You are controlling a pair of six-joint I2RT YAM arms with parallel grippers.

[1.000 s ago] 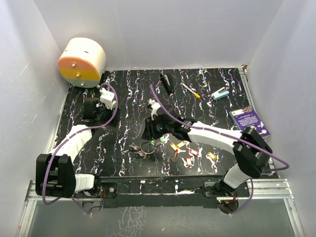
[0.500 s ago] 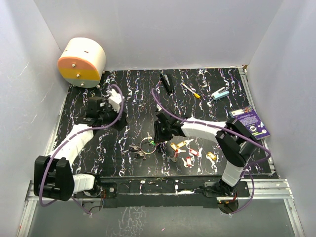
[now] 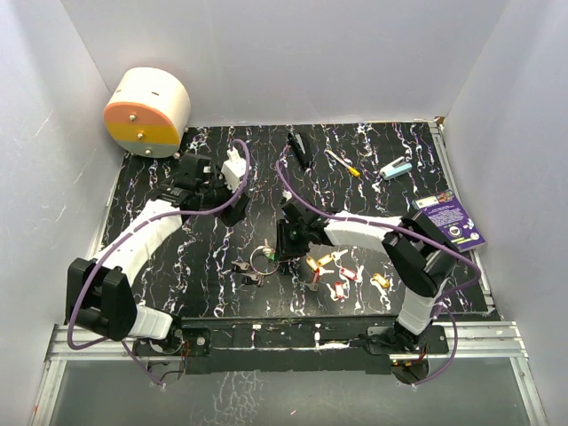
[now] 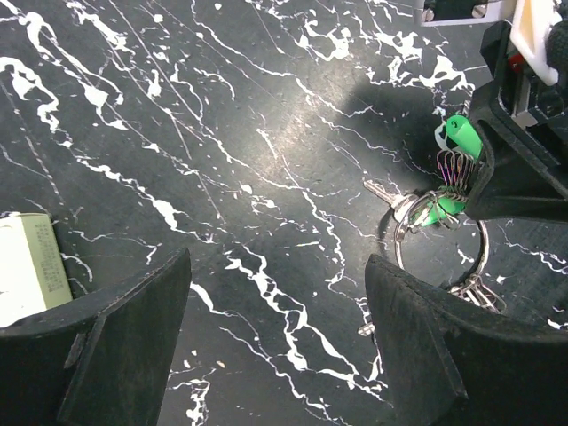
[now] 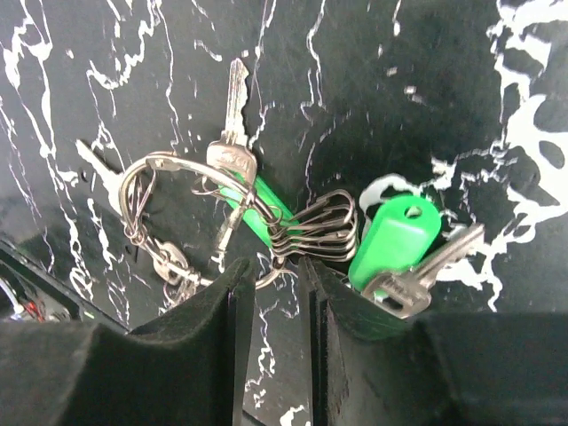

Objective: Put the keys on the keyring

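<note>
The keyring point(image 3: 264, 258) lies on the black marbled table, a thin silver ring with green-headed keys point(image 3: 276, 256) and dark keys point(image 3: 246, 271). In the right wrist view the ring point(image 5: 177, 161), a bunch of wire clips point(image 5: 315, 232) and a green tag point(image 5: 395, 235) lie at my right gripper point(image 5: 277, 262). Its jaws stand a narrow gap apart with the ring wire between the tips. Loose yellow point(image 3: 317, 262), red point(image 3: 346, 273) and gold point(image 3: 382, 282) keys lie to its right. My left gripper point(image 3: 234, 209) is open and empty over bare table; its wrist view shows the ring point(image 4: 384, 238) to its right.
A cream and orange drum point(image 3: 146, 111) stands at the back left. A black tool point(image 3: 300, 149), a yellow-handled screwdriver point(image 3: 342, 162) and a teal object point(image 3: 397, 169) lie at the back. A purple card point(image 3: 450, 220) lies at the right edge.
My left gripper has swung right and forward toward the table's middle. My right gripper has come down onto the keyring and the right arm has folded in.
</note>
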